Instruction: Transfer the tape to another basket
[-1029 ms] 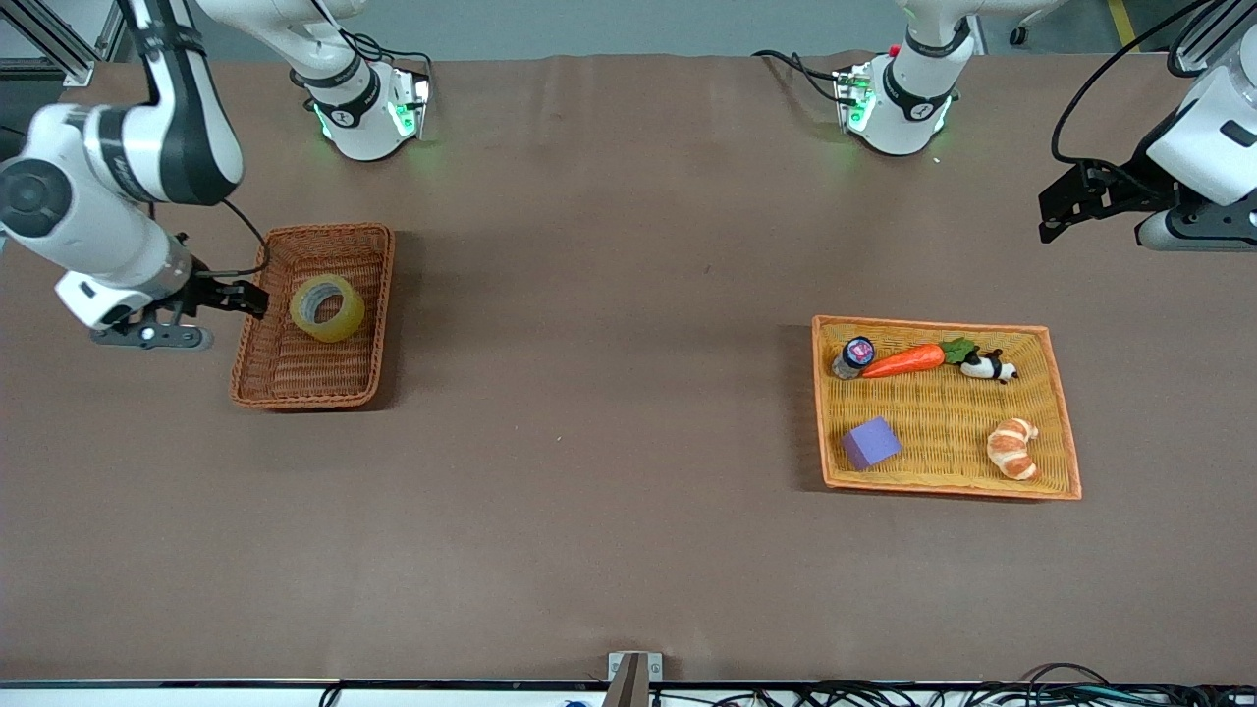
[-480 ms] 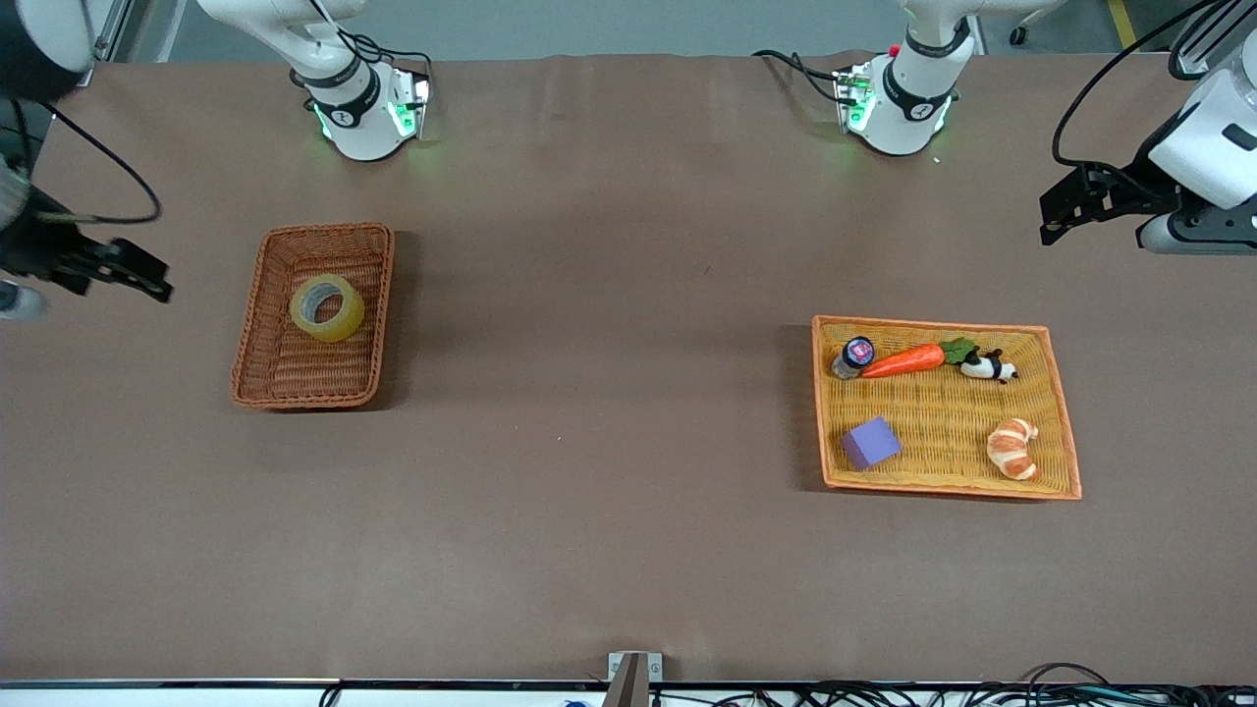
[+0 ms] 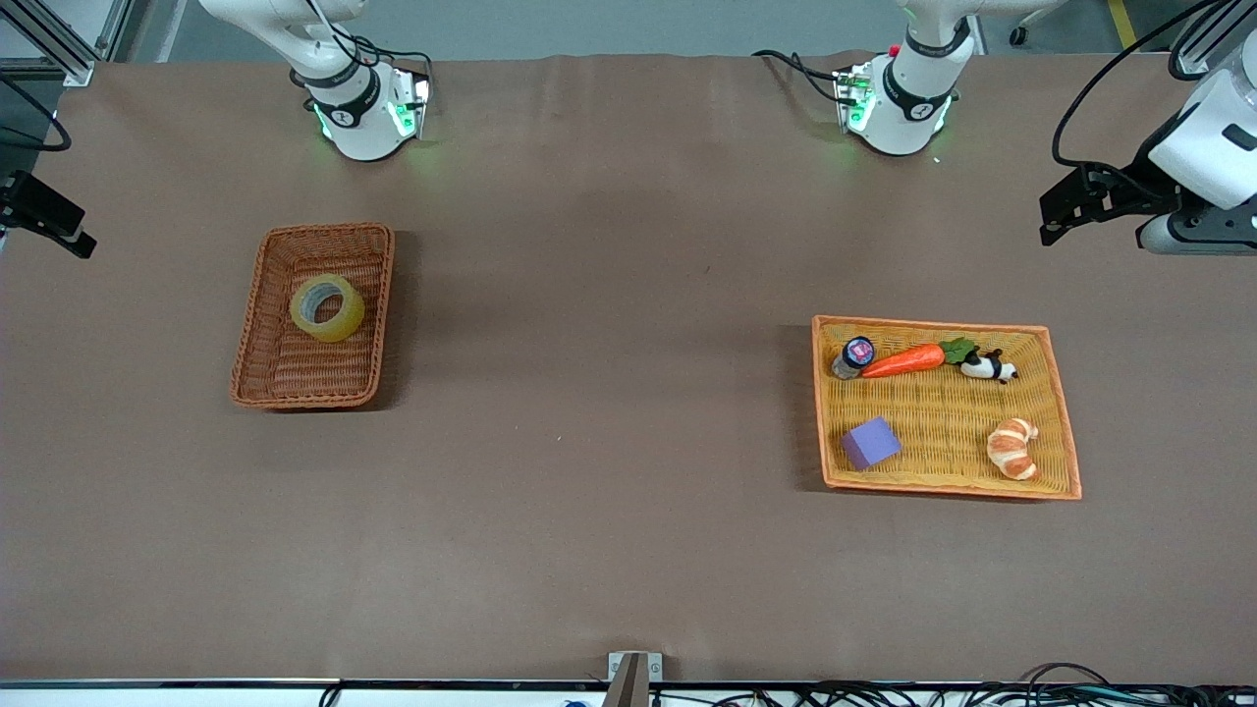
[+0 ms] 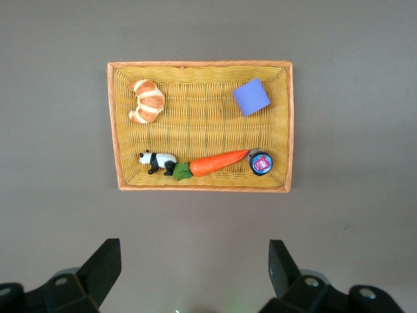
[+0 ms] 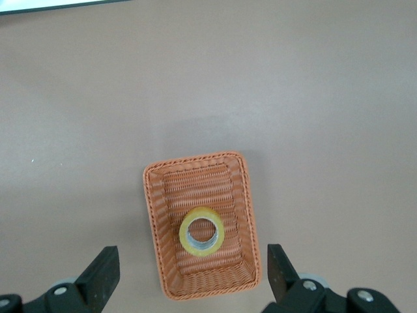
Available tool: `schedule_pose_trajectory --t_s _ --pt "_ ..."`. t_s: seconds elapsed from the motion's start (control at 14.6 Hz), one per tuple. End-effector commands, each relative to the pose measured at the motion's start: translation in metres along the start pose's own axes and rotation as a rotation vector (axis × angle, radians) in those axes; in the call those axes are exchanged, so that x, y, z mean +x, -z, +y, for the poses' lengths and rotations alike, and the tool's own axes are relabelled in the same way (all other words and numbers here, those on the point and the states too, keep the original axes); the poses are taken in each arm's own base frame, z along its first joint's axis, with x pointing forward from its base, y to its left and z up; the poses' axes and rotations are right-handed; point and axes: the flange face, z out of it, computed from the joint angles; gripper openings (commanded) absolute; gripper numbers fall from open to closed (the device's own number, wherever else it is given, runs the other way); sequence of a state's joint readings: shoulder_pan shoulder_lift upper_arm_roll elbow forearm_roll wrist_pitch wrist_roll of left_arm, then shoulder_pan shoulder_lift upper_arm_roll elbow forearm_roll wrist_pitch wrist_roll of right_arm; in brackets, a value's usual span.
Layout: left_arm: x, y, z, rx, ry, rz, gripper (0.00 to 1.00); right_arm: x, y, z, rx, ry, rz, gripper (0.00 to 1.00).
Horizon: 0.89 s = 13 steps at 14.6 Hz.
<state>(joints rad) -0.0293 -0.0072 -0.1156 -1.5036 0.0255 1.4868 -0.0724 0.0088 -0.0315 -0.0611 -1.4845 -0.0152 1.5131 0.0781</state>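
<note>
The tape (image 3: 327,307), a yellowish ring with a grey hole, lies flat in the reddish-brown wicker basket (image 3: 257,361), in the half farther from the front camera. It also shows in the right wrist view (image 5: 202,231), inside the basket (image 5: 156,235). My right gripper (image 3: 54,224) is open and empty, high over the table edge at the right arm's end; its wrist view (image 5: 192,257) looks down on the basket. My left gripper (image 3: 1065,211) is open and empty, high over bare table at the left arm's end, and shows in its own view (image 4: 193,251).
A flat orange-rimmed yellow tray (image 3: 943,412) toward the left arm's end holds a carrot (image 3: 905,360), a small jar (image 3: 854,355), a panda figure (image 3: 988,366), a purple block (image 3: 870,442) and a croissant (image 3: 1013,448). The tray shows in the left wrist view (image 4: 199,127).
My right gripper has drawn away from beside the basket, up and out toward the table's end, and now shows only at the view's edge. The tape stayed in the basket. The left arm barely moved.
</note>
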Motion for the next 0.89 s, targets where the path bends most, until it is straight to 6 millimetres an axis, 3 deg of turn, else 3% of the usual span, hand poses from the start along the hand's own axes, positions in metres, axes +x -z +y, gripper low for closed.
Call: schedule_pose_trajectory --t_s 0.0,0.82 --pt "0.0025 0.0052 -0.0004 -0.006 -0.010 0.002 1.00 0.0037 -0.0021 -0.0076 0.020 -0.040 -0.019 1.00" --pt "0.0022 0.0035 -0.0004 -0.005 -0.010 -0.004 1.00 0.0013 -0.0053 -0.0098 0.017 -0.024 -0.039 1.00"
